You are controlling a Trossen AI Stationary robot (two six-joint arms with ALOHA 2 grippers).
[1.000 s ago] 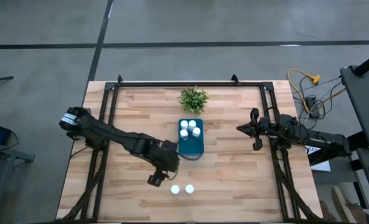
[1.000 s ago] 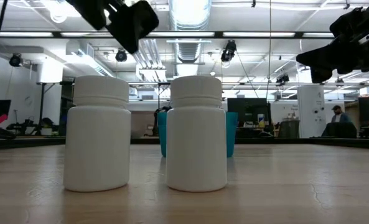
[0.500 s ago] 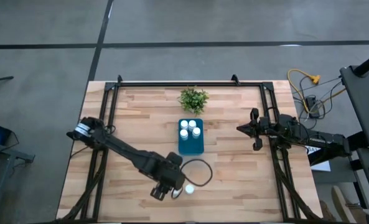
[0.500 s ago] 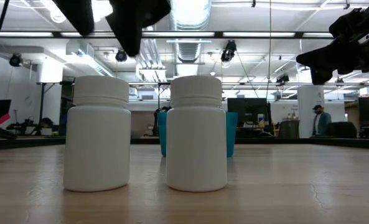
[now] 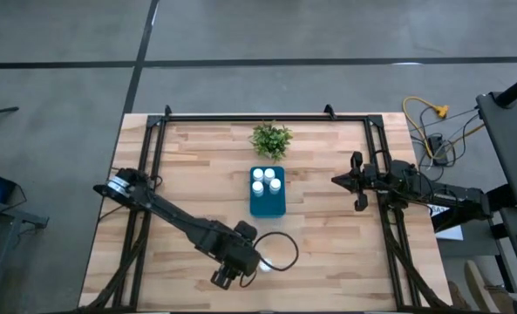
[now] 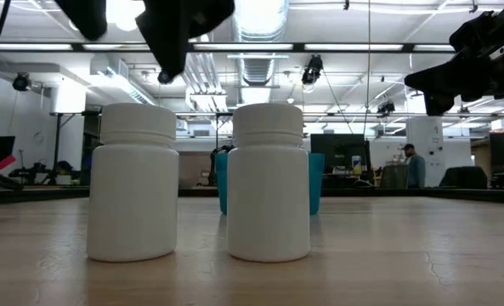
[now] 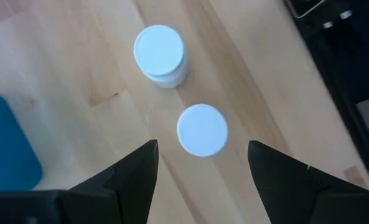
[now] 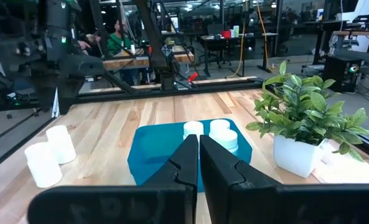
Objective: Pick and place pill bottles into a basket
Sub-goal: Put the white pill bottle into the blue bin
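Two pill bottles (image 7: 201, 129) below left gripper (image 7: 201, 163) — jaws apart

My left gripper (image 5: 234, 272) now sits above the nearer of the two loose pill bottles (image 7: 201, 129), having travelled from beside the basket (image 5: 267, 201) toward the front table edge.

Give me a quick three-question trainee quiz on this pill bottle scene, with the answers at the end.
1. True or false: the left gripper hangs open above a pill bottle on the table.
2. How many bottles show in the teal basket? A) one B) four C) five
3. Fill in: the right gripper is ____, waiting at the table's right side beyond the plant.

Key: 1 true; 2 B; 3 shut.
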